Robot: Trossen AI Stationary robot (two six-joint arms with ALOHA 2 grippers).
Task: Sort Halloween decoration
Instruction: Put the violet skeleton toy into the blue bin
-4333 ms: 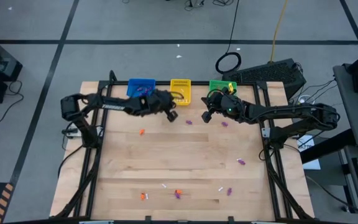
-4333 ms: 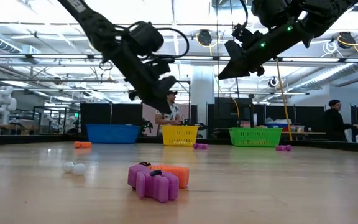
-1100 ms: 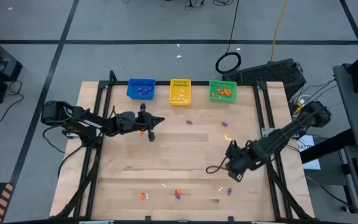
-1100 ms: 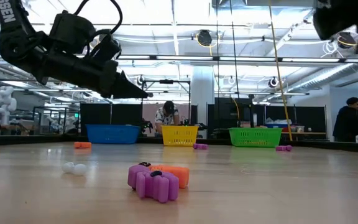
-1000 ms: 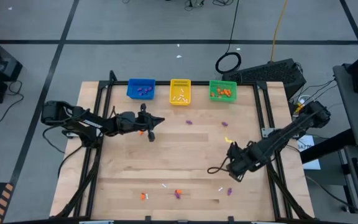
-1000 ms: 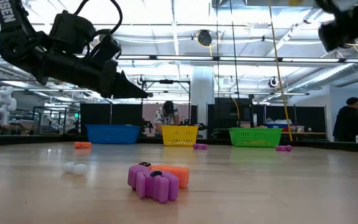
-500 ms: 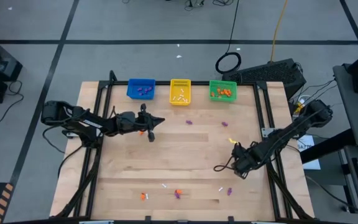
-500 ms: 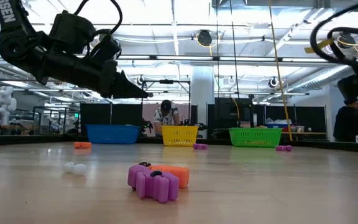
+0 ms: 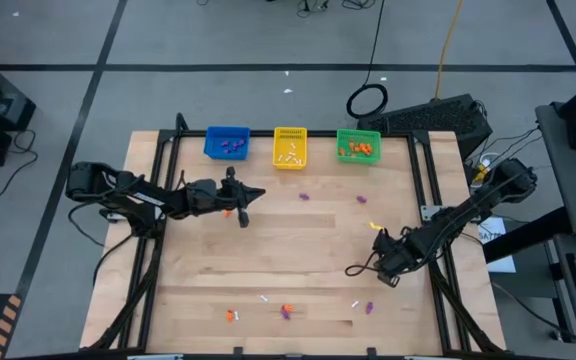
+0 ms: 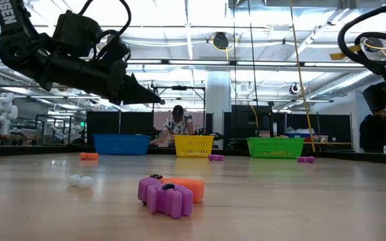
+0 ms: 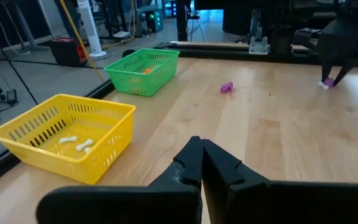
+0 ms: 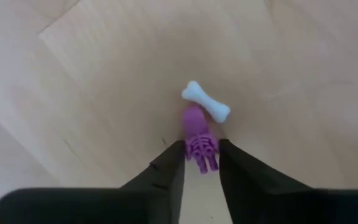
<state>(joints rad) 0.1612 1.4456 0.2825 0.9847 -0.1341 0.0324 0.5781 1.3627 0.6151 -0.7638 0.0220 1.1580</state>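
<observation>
Right gripper (image 12: 201, 163) jaws close around a purple skeleton (image 12: 199, 144) near the worktop's right edge; the touching white bone (image 12: 206, 101) could snag. Left jaws shut.

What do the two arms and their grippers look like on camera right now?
Both arms are dark, jointed links. The left arm carries white lettering, seen in the low view, and ends in a left gripper with two tapered black fingers. The right arm has a loose black cable looping beside its right gripper, also black-fingered.
</observation>
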